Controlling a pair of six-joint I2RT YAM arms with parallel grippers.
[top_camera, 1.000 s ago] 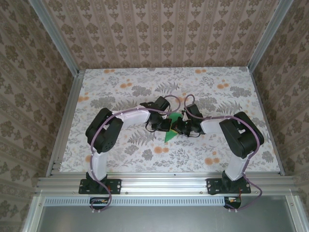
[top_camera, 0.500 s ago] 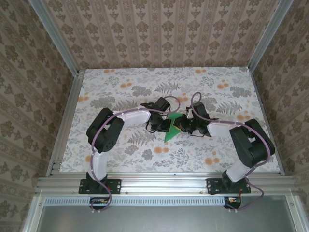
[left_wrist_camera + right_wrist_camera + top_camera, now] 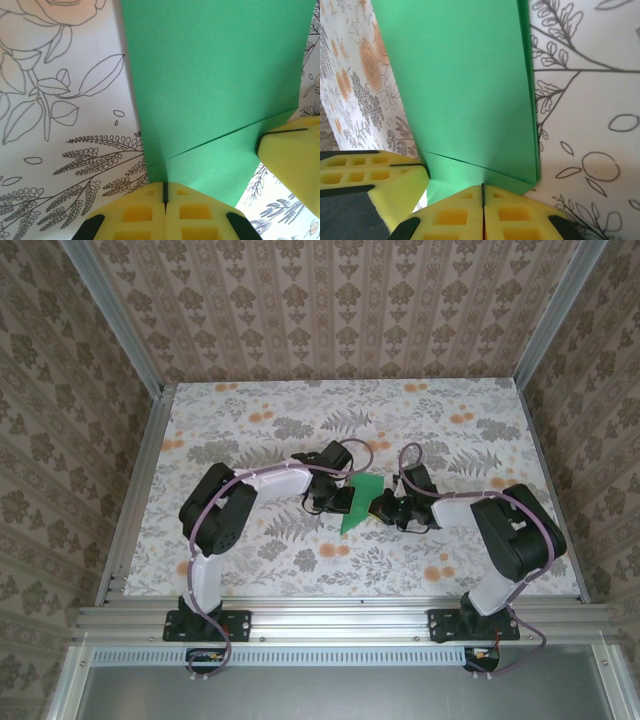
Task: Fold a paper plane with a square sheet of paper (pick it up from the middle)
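Paper plane (image 3: 360,505) | left gripper (image 3: 164,192) pinches it | right gripper (image 3: 482,192) clamped too, shifted right since earlier

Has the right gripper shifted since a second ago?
Yes. The right gripper, jaws shut on the green paper, has moved slightly toward the table's right rail and the near edge.

1. This is a robot test cell of the lab kind, not a lived-in room: bare aluminium rails (image 3: 340,618) frame and box in the work space.
2. Two robot arms, the left arm (image 3: 215,515) and the right arm (image 3: 505,530), are bolted side by side at the near rail, with cables looped along them.
3. The walls (image 3: 330,310) are flat panels in damask wallpaper, and the counter (image 3: 250,410) bears a printed floral sheet.
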